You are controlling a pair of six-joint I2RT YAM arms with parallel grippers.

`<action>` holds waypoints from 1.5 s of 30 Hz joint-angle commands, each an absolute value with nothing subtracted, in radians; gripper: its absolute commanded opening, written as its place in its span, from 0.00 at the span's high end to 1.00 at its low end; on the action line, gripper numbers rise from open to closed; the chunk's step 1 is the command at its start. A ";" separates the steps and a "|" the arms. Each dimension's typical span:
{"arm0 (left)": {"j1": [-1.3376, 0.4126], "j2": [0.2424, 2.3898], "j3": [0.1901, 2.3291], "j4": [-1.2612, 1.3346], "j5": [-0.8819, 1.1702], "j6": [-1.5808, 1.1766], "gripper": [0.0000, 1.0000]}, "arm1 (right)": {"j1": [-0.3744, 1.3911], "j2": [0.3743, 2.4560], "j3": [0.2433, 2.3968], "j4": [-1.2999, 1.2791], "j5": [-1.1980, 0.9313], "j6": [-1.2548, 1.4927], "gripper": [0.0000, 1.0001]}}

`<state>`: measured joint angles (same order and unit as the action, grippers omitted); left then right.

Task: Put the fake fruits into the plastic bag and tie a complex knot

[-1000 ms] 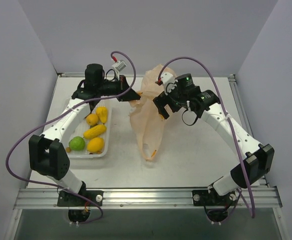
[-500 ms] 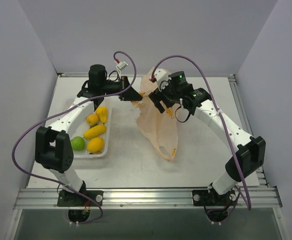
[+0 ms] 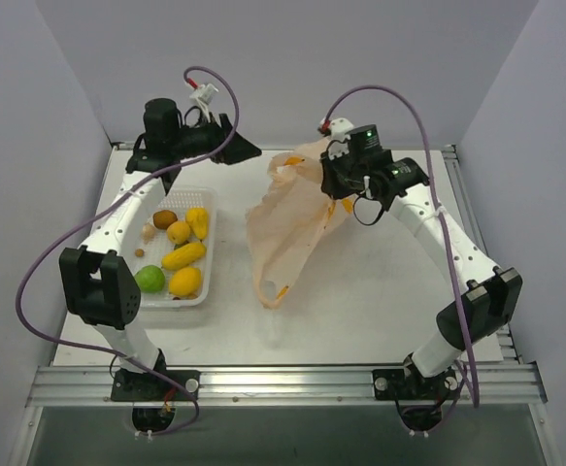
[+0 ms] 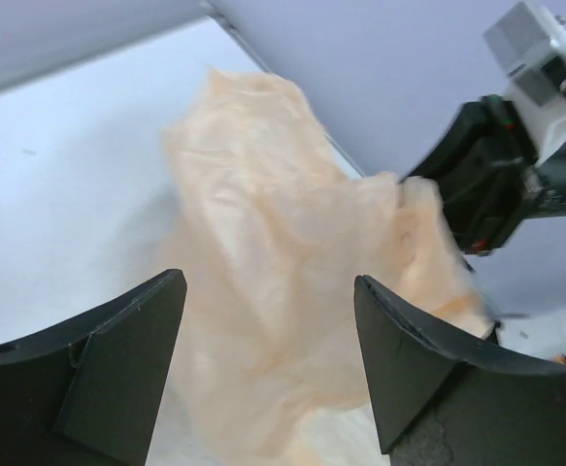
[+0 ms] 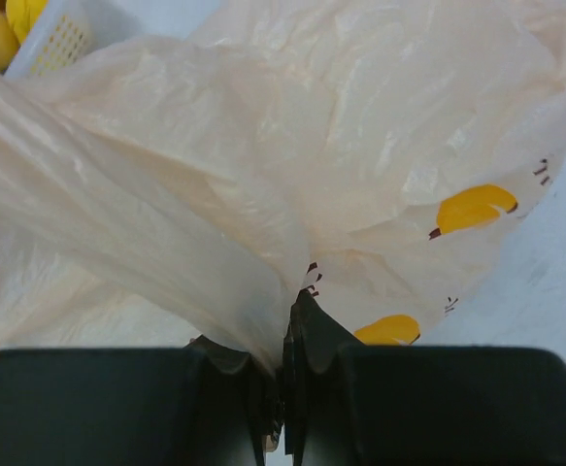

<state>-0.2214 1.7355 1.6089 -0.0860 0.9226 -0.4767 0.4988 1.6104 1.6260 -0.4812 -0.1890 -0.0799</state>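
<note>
Plastic bag [image 3: 287, 228] pinched in clenched right tool [image 5: 283, 342], draping below and left of it, ahead of released left tool [image 4: 268, 291], untouched; fake fruits [image 3: 183, 256] in tray [image 3: 190, 302], nearer left tool.

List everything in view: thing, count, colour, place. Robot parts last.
plastic bag: one, translucent peach with yellow banana prints, mid-table, hanging from the right gripper
fake fruits: six, four yellow-orange, one green, one brown, all in the tray
small bits: two, brownish, in the tray beside the fruits
tray: one, white mesh, left side of the table
table: one, white
left gripper: black, open, empty, facing the bag
right gripper: black, shut on the bag's plastic
</note>
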 commanded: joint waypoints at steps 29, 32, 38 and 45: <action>0.121 1.399 1.281 -1.132 0.210 0.586 0.03 | 0.314 1.384 1.336 -0.364 -0.343 0.722 1.00; 0.133 1.404 1.253 -1.147 0.164 0.614 0.03 | 0.318 1.374 1.306 -0.316 -0.402 0.745 1.00; 0.146 1.491 1.204 -1.077 0.075 0.512 0.03 | 0.322 1.351 1.220 -0.241 -0.413 0.741 1.00; 0.147 1.583 1.183 -1.005 0.058 0.426 0.02 | 0.328 1.345 1.167 -0.204 -0.422 0.693 1.00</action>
<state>0.1394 1.5639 1.1843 -1.0622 0.0772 0.4713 0.3222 1.3918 1.1835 -0.2588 -0.3962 0.7231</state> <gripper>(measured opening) 0.974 0.034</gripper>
